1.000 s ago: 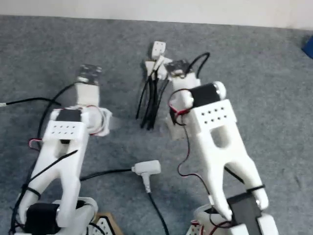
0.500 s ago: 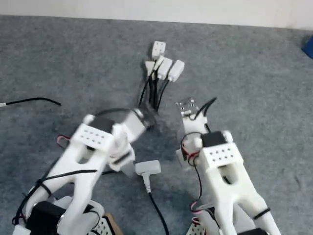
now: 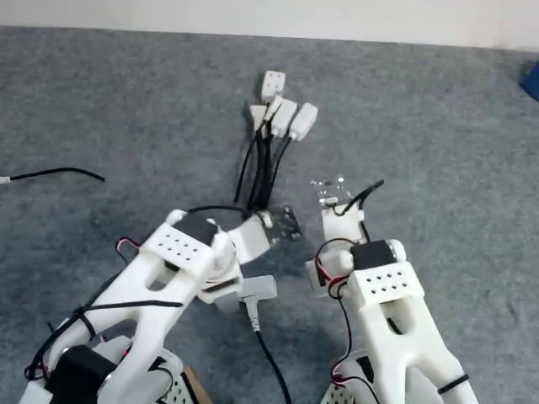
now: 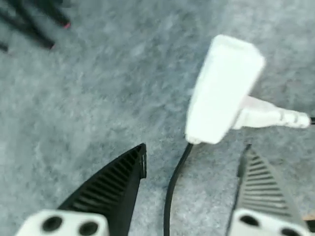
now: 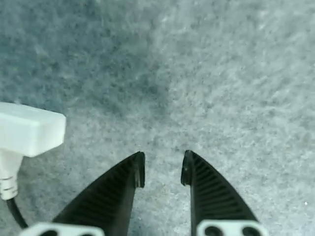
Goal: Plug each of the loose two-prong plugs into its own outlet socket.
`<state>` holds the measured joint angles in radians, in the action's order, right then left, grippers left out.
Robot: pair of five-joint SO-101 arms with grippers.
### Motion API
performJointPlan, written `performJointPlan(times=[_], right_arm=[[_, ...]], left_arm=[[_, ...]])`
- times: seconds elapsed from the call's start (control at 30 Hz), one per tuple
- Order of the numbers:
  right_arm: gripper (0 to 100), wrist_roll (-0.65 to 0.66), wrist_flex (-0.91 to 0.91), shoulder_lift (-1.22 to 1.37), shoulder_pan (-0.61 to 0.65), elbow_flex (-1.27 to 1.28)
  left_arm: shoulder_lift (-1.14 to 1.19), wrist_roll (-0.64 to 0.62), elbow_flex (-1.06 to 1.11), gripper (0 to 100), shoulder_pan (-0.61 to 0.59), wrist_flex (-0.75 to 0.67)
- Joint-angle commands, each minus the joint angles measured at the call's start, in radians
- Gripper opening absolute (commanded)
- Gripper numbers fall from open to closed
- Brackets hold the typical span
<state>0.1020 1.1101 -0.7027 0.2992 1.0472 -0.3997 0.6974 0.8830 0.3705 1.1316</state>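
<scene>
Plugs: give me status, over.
Left hand open, at white plug, not gripping. Right hand open, empty. Other plugs bunched farther out. Black cord lies between left fingers.

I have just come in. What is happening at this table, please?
Over a grey table, the left gripper hovers open just above a white corded block and holds nothing. The right gripper is beside the block, open and also empty. A bunch of white plugs on black cords lies farther off, not yet plugged in.
</scene>
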Motion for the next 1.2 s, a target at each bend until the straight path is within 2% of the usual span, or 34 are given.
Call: performJointPlan(times=[0.0,0.4,0.7,0.87,0.97,1.17], right_arm=[[13.4,-0.009,-0.047,-0.025,-0.068,0.016],[13.4,-0.011,-0.087,-0.025,-0.099,0.045],[13.4,-0.011,-0.087,-0.025,-0.099,0.045],[13.4,-0.011,-0.087,-0.025,-0.099,0.045],[13.4,-0.011,-0.087,-0.021,-0.099,0.045],[13.4,-0.011,-0.087,-0.021,-0.099,0.045]], left_arm=[[-0.004,0.031,-0.004,25,0.071,-0.026],[-0.002,0.032,0.051,24,0.097,-0.126],[-0.002,0.034,0.084,2,0.099,-0.161],[-0.012,0.034,0.081,1,0.082,-0.158],[-0.005,0.032,0.051,1,0.015,-0.157],[-0.004,0.032,-0.035,1,-0.219,-0.155]])
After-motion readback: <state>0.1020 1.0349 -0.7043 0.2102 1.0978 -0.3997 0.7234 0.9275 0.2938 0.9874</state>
